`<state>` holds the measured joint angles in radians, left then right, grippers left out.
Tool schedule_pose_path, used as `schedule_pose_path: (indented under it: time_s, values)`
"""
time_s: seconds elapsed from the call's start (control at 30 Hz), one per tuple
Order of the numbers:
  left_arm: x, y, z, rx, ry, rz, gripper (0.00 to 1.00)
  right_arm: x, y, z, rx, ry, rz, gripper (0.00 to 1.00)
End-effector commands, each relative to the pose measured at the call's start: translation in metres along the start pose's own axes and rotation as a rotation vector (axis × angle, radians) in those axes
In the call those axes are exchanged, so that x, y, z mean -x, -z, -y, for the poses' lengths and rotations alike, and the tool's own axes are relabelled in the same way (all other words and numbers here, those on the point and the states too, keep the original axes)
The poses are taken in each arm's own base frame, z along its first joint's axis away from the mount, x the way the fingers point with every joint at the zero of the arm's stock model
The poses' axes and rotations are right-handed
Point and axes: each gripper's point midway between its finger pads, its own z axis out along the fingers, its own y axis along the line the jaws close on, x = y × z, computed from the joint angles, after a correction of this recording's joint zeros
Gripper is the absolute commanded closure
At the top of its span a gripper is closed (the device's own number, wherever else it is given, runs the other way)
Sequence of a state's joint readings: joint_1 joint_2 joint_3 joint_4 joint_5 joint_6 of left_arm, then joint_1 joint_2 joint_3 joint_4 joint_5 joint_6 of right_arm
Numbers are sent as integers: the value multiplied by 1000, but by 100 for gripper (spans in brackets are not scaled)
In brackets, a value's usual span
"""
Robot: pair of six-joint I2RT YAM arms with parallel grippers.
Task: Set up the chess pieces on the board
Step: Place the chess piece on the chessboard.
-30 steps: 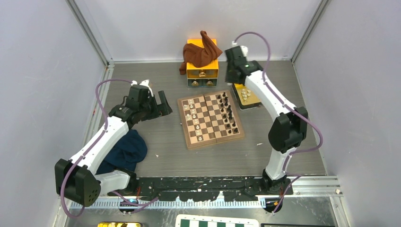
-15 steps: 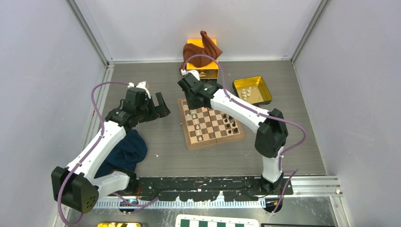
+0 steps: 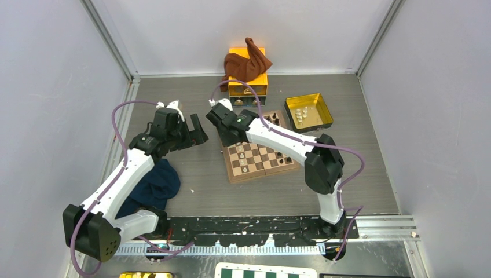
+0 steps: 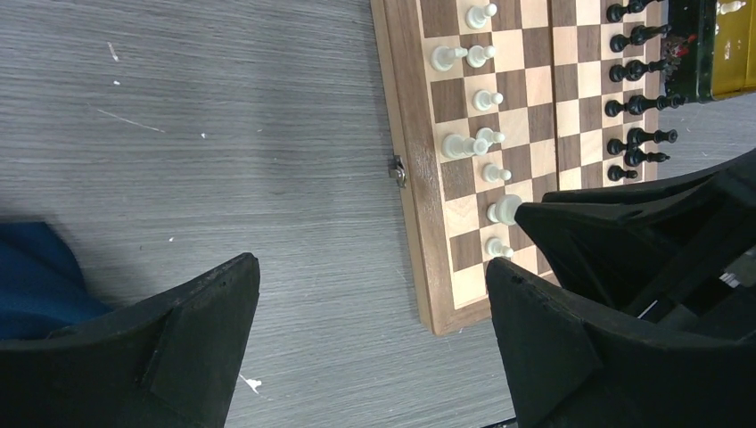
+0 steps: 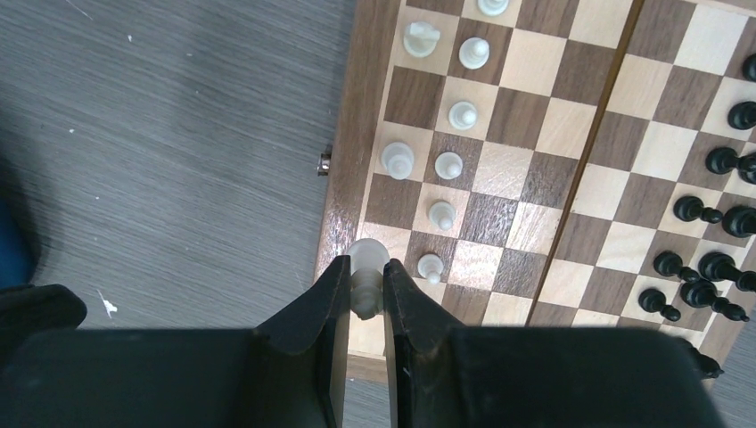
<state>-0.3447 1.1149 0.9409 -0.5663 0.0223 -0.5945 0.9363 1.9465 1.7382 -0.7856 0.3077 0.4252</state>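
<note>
The grey wood-grain table (image 3: 197, 191) is standing between pale walls (image 3: 52, 87), and small white specks are lying on it. The board (image 5: 342, 134) is resting near its middle. The right gripper (image 5: 365, 278) is pinching one cream piece (image 5: 366, 257) above the board's border, near a corner, beside the other cream pieces (image 5: 449, 165). The dark pieces (image 5: 686, 209) are lining the opposite side. The left gripper (image 4: 370, 276) is hovering beside the board with its fingers wide apart, holding nothing. A blue cloth (image 3: 155, 184) is lying on the table's left part.
</note>
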Motion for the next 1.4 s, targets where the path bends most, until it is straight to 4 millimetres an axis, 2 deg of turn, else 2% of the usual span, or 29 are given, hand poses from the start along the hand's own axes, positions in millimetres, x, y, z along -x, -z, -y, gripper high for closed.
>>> schedule_pose_path:
  time_s: [0.0,0.2,0.77,1.37]
  values:
    - [7,3,1,-8,9,34,2,2,-6,-8,10,-12,21,99]
    - [5,2,0,-6,9,27,2,-9,-19,-7,-1,1,-5,99]
    - [5,-3,0,-4,5,15,2,-21,-44,-4,-21,22,-41,99]
    - [6,-10,2,-3,-6,0,2,-25,-56,7,-31,17,-58,99]
